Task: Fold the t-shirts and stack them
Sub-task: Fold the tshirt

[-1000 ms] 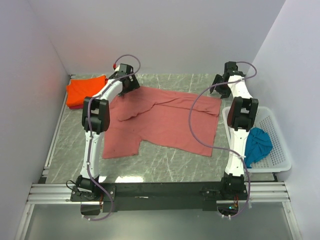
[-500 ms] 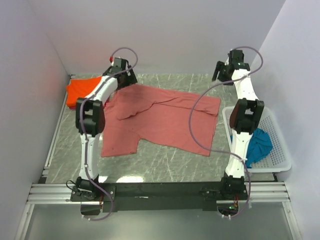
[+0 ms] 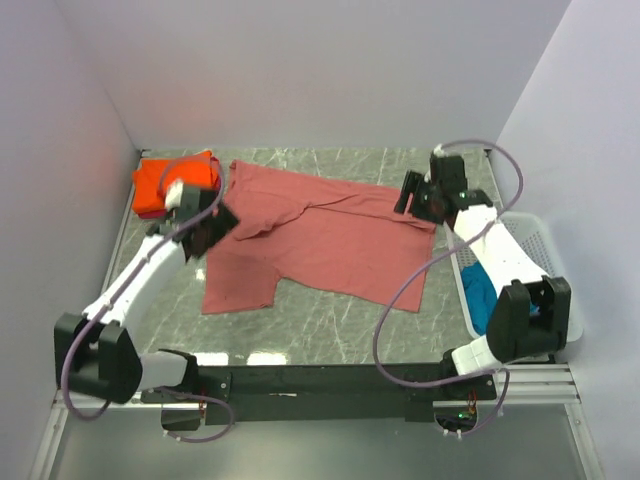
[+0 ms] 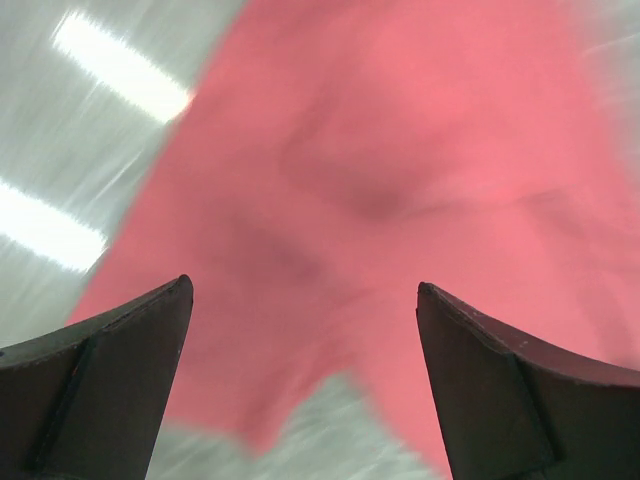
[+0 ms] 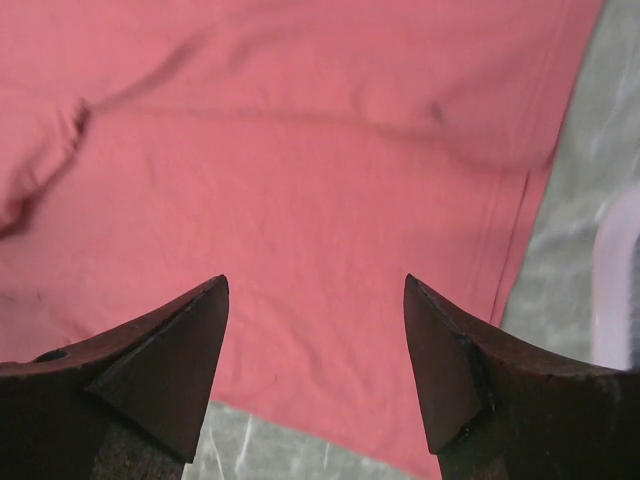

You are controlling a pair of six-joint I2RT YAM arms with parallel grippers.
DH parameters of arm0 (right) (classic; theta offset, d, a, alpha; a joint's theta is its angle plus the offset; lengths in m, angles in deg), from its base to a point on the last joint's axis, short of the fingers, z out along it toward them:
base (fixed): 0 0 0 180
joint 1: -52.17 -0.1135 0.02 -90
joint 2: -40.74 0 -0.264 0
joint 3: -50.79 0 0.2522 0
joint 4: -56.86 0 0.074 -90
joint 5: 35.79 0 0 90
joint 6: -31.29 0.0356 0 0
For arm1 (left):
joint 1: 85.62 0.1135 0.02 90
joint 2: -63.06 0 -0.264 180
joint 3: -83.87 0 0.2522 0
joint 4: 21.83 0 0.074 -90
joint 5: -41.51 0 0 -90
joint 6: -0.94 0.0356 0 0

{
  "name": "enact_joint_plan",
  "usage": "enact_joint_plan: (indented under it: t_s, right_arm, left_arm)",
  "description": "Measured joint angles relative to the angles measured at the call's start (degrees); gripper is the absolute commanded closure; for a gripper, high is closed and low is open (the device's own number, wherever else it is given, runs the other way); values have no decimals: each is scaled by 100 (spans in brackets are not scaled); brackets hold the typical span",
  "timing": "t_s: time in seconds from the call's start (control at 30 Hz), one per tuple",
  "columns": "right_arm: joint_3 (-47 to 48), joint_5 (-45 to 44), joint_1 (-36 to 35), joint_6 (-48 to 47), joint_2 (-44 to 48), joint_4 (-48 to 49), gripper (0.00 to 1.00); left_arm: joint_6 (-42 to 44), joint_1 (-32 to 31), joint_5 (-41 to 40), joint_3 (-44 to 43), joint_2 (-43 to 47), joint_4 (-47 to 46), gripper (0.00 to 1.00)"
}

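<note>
Both arms have risen over the red shirt [image 3: 330,240].
Left gripper [image 4: 302,290] gapes wide above its left edge, right gripper [image 5: 315,282] wide above its right edge; both empty.

Four t-shirts: brick-red [image 3: 330,235], orange [image 3: 165,180], crimson, teal [image 3: 479,296]. One basket [image 3: 548,245]. Two arms: left arm [image 3: 140,275], right arm [image 3: 500,250].

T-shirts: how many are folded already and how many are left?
Done: the orange and crimson shirts lie folded in the far left corner. In hand: the brick-red shirt is spread flat, the left fingers and right fingers open above it, gripping nothing. Left: folding it, then the teal shirt bunched in the basket.
</note>
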Motion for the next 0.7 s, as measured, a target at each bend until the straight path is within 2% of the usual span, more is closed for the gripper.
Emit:
enact_joint_plan:
  t_s: [0.17,0.33,0.47,0.6,0.7]
  right_arm:
    - [-1209,31,-15,409,654,264,23]
    - [-1661,68,-11,588,999,455,23]
    - [-1784,76,-11,605,994,498,23]
    - [-1836,87,-11,603,990,501,23]
    - [-1891,63,-11,603,990,474,23]
  left_arm:
    - [-1029,9,-184,1871,852,1060,1]
    - [-1740,24,-389,2577,1696,1676,0]
    - [-1954,146,-461,2935,1853,1591,17]
    - [-1958,302,-452,3084,1567,1381,28]
    - [-1934,352,-413,3091,1294,1189,41]
